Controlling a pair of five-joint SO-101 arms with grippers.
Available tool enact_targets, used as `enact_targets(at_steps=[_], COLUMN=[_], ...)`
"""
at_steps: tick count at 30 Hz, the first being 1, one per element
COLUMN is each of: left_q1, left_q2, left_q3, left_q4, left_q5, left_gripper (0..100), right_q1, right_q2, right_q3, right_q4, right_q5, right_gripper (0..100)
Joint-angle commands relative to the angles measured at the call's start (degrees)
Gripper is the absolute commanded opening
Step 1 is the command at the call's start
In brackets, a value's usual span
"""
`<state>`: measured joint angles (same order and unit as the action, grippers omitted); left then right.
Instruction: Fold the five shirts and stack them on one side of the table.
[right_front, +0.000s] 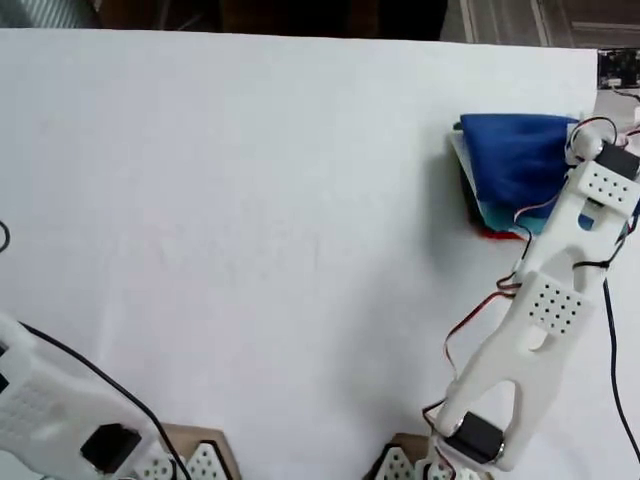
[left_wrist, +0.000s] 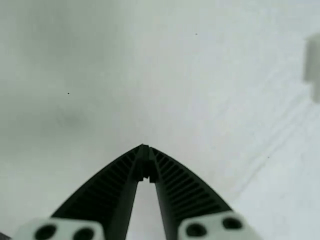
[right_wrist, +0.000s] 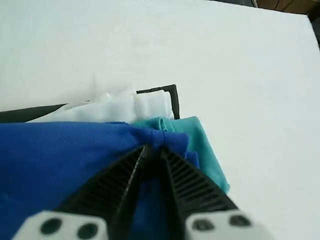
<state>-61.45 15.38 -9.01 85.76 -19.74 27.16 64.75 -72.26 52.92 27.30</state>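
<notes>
Blue shirt (right_wrist: 60, 155) lies topmost, its bunched edge pinched between the closed tips of the right gripper (right_wrist: 152, 148). Just past those tips and beneath it are the teal shirt (right_wrist: 202, 142), white shirt (right_wrist: 120, 107) and black shirt (right_wrist: 173, 97). The left gripper (left_wrist: 145, 150) is closed and empty, above the bare white table (left_wrist: 150, 60).

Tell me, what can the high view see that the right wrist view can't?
The high view takes in the wide table, the left arm at the near corner, the right arm stretched out to the stack, and a red edge at the stack's bottom. The right wrist view gives the close-up: the right gripper pinched shut on a bunch of the blue shirt. Both share the blue shirt on top, the white shirt, teal shirt and dark edge beneath, and the white tabletop.
</notes>
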Motion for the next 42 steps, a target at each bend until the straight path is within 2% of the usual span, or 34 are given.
enact_targets(at_steps=[1, 5, 9, 15, 20, 32, 38, 42], left_q1=[-0.5, -0.5, -0.3, -0.2, -0.3, 0.2, 2.9, 5.6], left_q2=[-0.4, -0.4, -0.4, -0.4, -0.4, -0.9, -2.5, -10.1], left_q3=[-0.3, -0.3, -0.3, -0.3, -0.3, -0.7, -4.1, -10.0], left_q4=[0.0, 0.0, 0.0, -0.1, -0.1, 2.3, 7.8, 12.9], left_q5=[-0.5, -0.5, -0.4, -0.4, -0.5, -0.4, -0.4, -2.8], left_gripper=[3, 3, 3, 3, 3, 3, 3, 3], right_q1=[0.7, 0.8, 1.9, 2.1, 2.5, 4.9, 3.6, 4.6], right_q2=[-3.0, -6.5, -8.3, -10.3, -9.9, -1.0, -10.2, -21.1], right_q3=[-7.7, -17.1, -23.0, -23.2, -22.9, -23.3, -23.2, -22.9], right_q4=[3.5, 9.3, 20.3, 37.8, 47.4, 48.1, 48.1, 48.5], right_q5=[-0.5, -0.5, -0.1, -0.1, -0.1, -0.1, -0.8, -5.6], right_gripper=[3.4, 3.7, 3.6, 3.4, 3.4, 3.4, 3.4, 3.4])
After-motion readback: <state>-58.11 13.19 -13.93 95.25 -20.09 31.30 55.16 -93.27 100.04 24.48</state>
